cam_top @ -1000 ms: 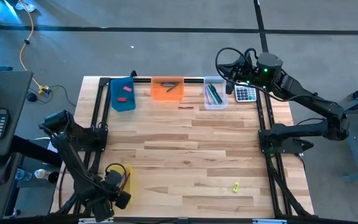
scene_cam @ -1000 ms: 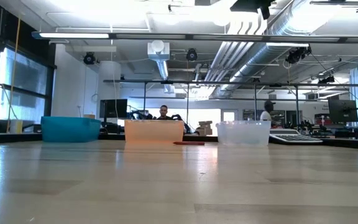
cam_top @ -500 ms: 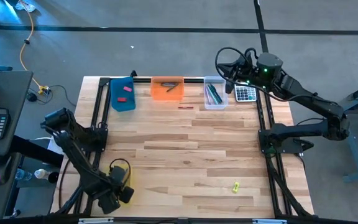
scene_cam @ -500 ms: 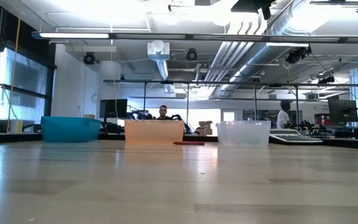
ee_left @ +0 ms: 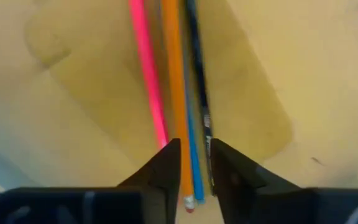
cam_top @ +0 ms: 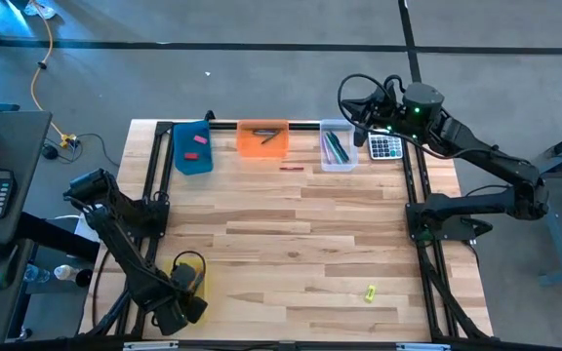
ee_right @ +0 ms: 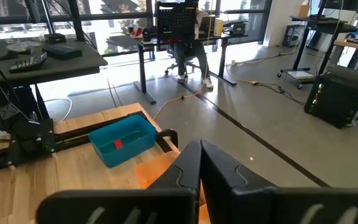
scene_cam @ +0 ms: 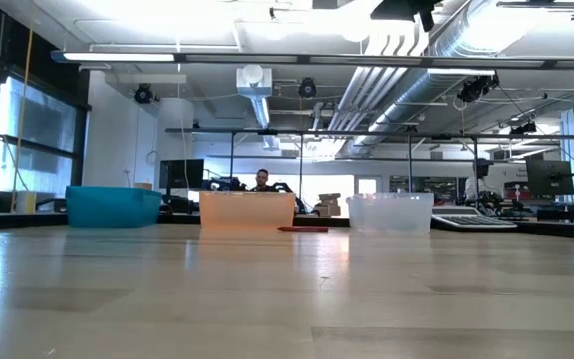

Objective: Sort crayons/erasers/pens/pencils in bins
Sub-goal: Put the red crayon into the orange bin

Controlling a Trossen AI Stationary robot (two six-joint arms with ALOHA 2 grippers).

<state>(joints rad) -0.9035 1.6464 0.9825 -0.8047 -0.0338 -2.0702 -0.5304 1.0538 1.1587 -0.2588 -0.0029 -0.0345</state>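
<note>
My left gripper (ee_left: 194,163) hovers over the yellow bin (cam_top: 187,272) at the table's near left corner. It is open by a narrow gap. Pink, orange, blue and dark pencils (ee_left: 178,93) lie in that bin (ee_left: 104,87) below the fingers. My right gripper (ee_right: 199,152) is shut and held in the air above the far right, near the clear bin (cam_top: 337,146) holding green and teal pens. The blue bin (cam_top: 192,146) holds red erasers. The orange bin (cam_top: 261,137) holds a dark crayon. A red stick (cam_top: 292,168) lies on the table in front of the orange bin.
A grey calculator (cam_top: 386,147) sits right of the clear bin. A small yellow-green thing (cam_top: 370,292) lies near the table's near right. The three far bins stand in a row along the far edge (scene_cam: 247,209). People move about in the room behind the table.
My left arm has moved down a little over the yellow bin. A person in the room behind has walked toward the right.
</note>
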